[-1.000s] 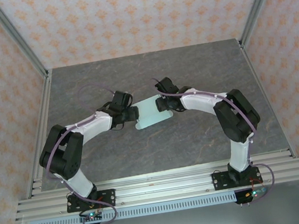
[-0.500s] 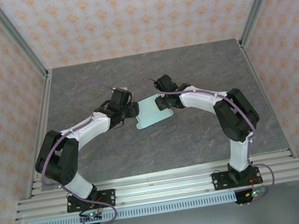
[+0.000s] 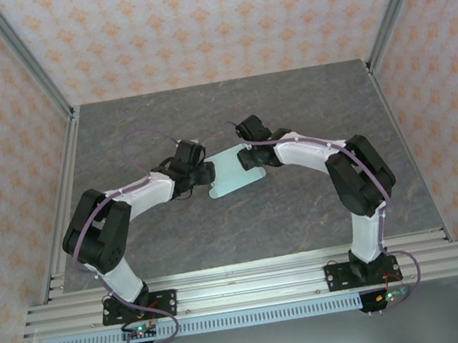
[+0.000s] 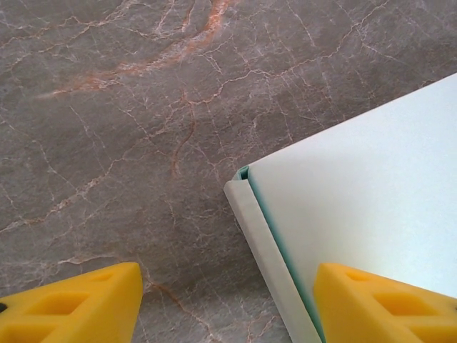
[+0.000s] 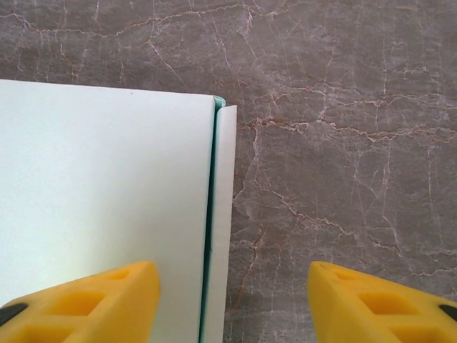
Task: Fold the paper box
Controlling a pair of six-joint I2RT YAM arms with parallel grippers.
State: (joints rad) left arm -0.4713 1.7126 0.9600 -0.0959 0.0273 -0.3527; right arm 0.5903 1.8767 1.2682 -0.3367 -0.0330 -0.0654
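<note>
The paper box (image 3: 231, 174) lies flat on the grey marble table (image 3: 304, 212), a pale mint panel with a narrow folded strip along each side. My left gripper (image 3: 204, 173) is at its left edge and my right gripper (image 3: 245, 159) at its right edge. In the left wrist view the gripper (image 4: 228, 307) stands open astride the box (image 4: 357, 193) edge strip, one yellow finger (image 4: 385, 300) over the panel, the other (image 4: 78, 304) over bare table. In the right wrist view the gripper (image 5: 232, 300) is also open, straddling the box (image 5: 107, 186) edge strip.
Patterned walls and aluminium posts (image 3: 22, 56) close in the table on three sides. The rail (image 3: 246, 285) with both arm bases runs along the near edge. Bare marble surrounds the box on all sides.
The left arm's elbow swung down and outward, then came back up; its gripper stays at the box's left edge. The right gripper shifted slightly back-left. The box has not moved.
</note>
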